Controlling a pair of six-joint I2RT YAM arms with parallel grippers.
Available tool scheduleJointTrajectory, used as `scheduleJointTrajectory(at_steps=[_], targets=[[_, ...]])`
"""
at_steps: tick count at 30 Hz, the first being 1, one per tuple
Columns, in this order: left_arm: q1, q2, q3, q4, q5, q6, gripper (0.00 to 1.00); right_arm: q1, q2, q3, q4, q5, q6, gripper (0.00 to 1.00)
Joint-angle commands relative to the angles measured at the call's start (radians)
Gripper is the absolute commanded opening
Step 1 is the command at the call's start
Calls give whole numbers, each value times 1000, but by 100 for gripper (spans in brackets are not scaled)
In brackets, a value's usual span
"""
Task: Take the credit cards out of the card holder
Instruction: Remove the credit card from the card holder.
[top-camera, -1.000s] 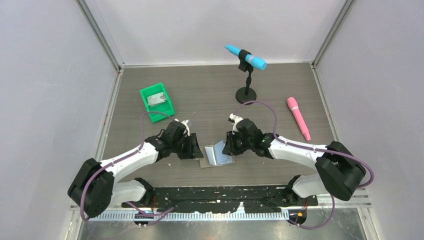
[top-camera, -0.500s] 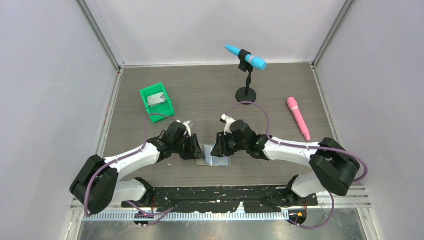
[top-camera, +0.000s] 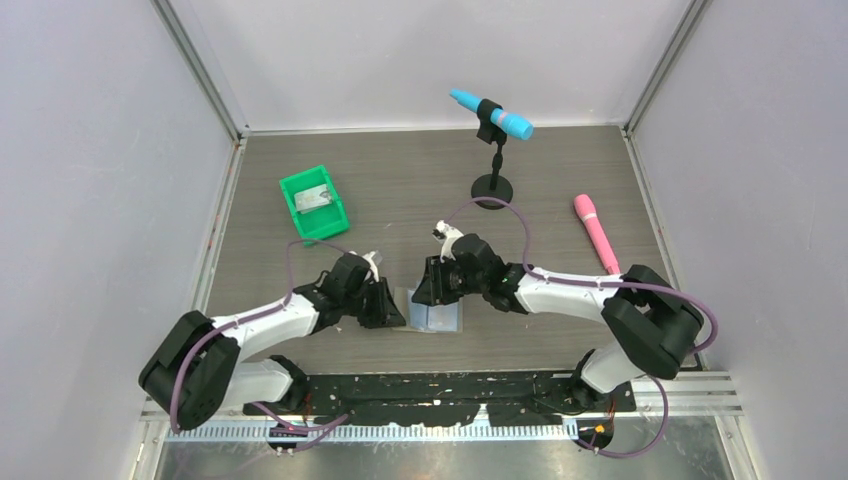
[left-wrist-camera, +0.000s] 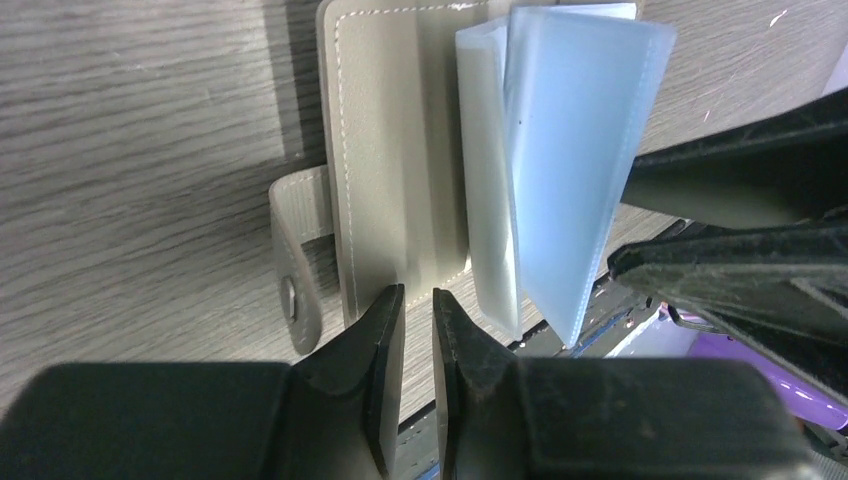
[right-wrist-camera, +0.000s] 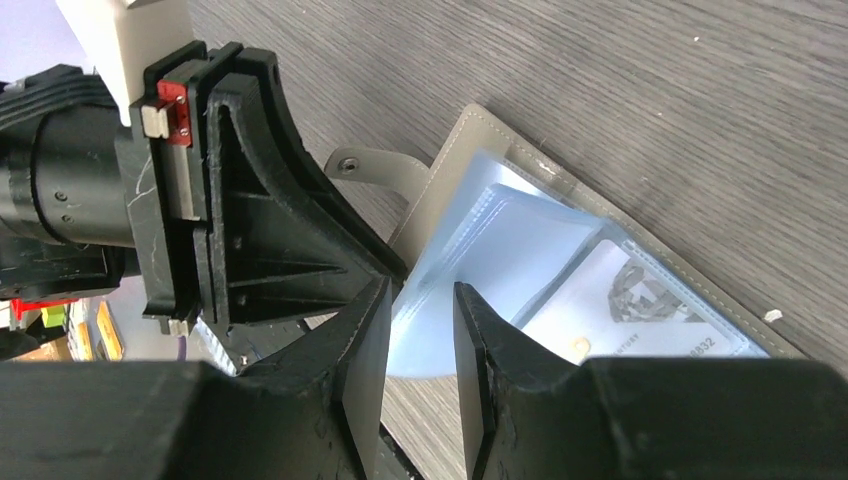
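Observation:
The card holder (top-camera: 440, 320) lies open on the table between my arms; its grey cover (left-wrist-camera: 400, 150), tab (left-wrist-camera: 295, 270) and pale blue pocket leaves (left-wrist-camera: 570, 150) fill the left wrist view. One leaf stands up. A whitish credit card (right-wrist-camera: 640, 300) with a faint printed mark sits inside a flat pocket. My left gripper (top-camera: 392, 306) is all but shut, its tips (left-wrist-camera: 418, 300) at the near edge of the grey cover, nothing between them. My right gripper (top-camera: 424, 290) is slightly open (right-wrist-camera: 420, 310) just over the raised blue leaf (right-wrist-camera: 480, 250), not clamping it.
A green bin (top-camera: 336, 215) at the back left holds a greyish card (top-camera: 316, 197). A blue microphone on a black stand (top-camera: 492, 185) stands at the back centre. A pink microphone (top-camera: 597, 235) lies at the right.
My right gripper has moved left over the holder, to its left half, and the blue leaf is now pushed up. My left gripper has shifted slightly to the front and down, along the holder's left edge.

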Motion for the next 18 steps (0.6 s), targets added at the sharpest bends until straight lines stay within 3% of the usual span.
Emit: scheduleJointTrajectory(at_steps=[1, 7, 14, 18], targets=[[4, -52, -34, 78, 22, -46, 18, 5, 23, 42, 64, 26, 12, 37], [4, -150, -84, 68, 3, -78, 19, 6, 70, 52, 90, 22, 17, 36], [3, -330, -47, -176, -160, -46, 26, 13, 129, 83, 96, 9, 4, 36], [3, -408, -9, -225, -180, -40, 27, 13, 122, 102, 63, 22, -15, 39]])
